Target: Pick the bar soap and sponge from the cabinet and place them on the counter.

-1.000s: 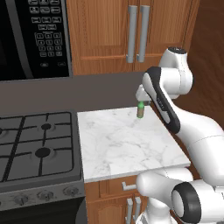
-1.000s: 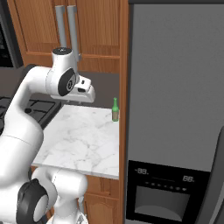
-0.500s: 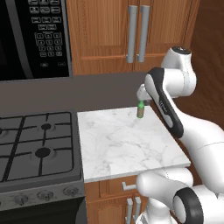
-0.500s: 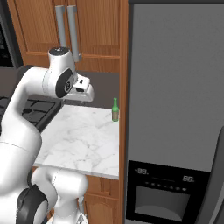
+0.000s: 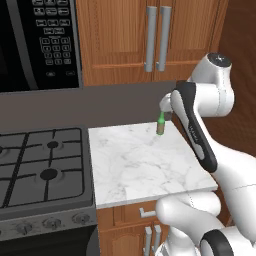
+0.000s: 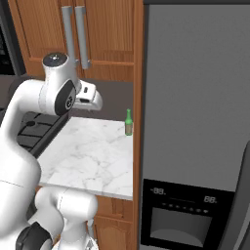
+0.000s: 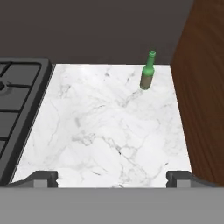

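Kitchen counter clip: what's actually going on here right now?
The white arm hangs above the marble counter with its gripper open and empty, the fingers spread wide over bare stone. The wall cabinet above is shut, both doors closed, so the soap and sponge job has not begun. On the counter stands a small green bottle, upright near the back right corner beside the wooden side panel. The black gas stove sits to the left.

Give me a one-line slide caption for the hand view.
Open hand looking down on the white marble counter, a green bottle upright near its back right corner, stove at left.
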Tool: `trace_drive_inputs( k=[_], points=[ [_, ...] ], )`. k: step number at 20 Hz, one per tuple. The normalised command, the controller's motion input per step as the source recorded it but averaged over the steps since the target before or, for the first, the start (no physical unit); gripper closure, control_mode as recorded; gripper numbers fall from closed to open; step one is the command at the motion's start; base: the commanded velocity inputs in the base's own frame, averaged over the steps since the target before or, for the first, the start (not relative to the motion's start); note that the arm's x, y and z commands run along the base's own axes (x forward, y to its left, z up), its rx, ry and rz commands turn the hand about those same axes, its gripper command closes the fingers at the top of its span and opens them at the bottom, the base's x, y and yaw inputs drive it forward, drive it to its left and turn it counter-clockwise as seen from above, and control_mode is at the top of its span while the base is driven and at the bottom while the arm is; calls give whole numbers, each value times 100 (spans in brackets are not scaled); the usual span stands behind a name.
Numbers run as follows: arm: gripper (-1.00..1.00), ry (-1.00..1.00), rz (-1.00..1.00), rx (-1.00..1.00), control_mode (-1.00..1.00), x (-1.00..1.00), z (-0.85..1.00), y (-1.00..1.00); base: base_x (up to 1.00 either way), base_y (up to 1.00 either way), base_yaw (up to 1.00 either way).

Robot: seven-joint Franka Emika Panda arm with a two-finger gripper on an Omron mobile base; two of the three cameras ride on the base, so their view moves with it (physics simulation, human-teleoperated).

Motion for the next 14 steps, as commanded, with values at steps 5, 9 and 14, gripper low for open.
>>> trace_drive_inputs(
  k=[5, 9, 14],
  points=[
    [-100, -17, 0, 0, -100, -8, 12, 0, 0, 0, 0],
    [-100, -13, 0, 0, -100, -5, 12, 0, 0, 0, 0],
    [-100, -11, 0, 0, -100, 0, 8, 0, 0, 0, 0]
  ],
)
